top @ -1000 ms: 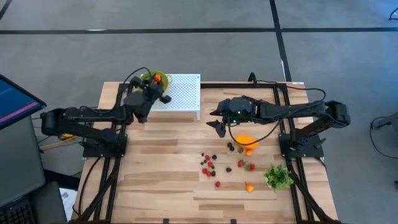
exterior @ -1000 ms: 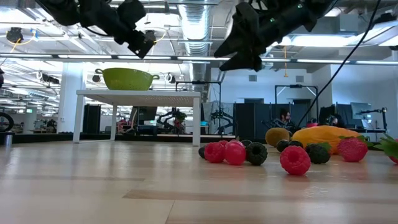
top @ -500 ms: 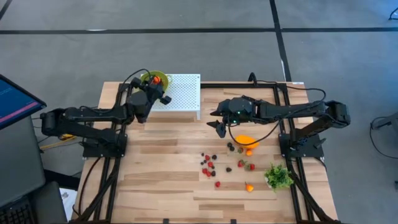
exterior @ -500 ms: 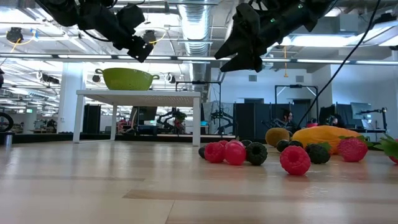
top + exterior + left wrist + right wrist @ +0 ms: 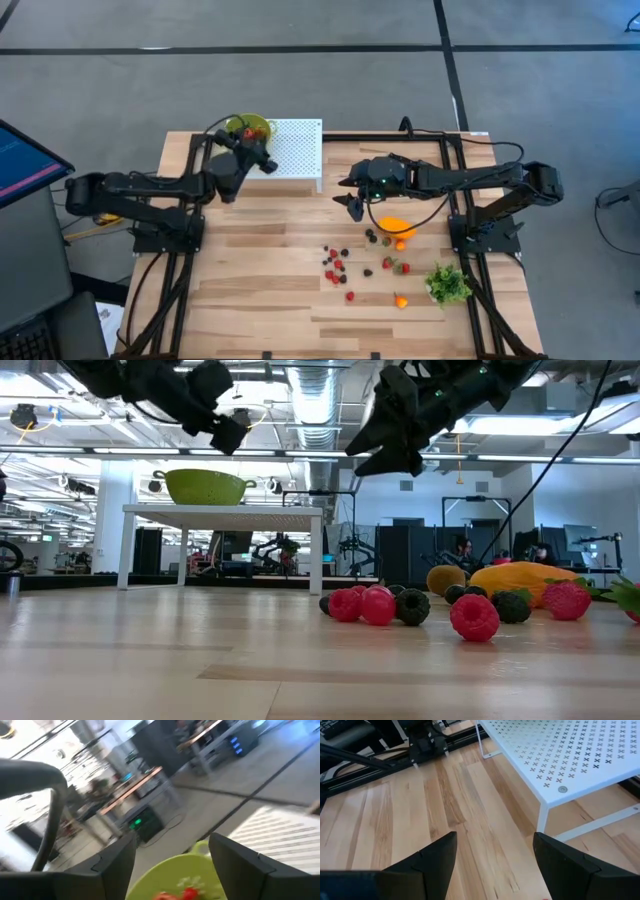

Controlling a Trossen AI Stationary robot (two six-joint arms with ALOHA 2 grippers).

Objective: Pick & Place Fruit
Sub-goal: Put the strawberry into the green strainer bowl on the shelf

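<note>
Left wrist and high views show red fruit (image 5: 177, 894) inside the green bowl (image 5: 165, 875).

A: left gripper (image 5: 262, 160)?
B: arm stretched toward the table's back-left, raised, fingers apart.
A: right gripper (image 5: 352, 203)?
B: reaching in mid-table, raised, fingers spread.
</note>
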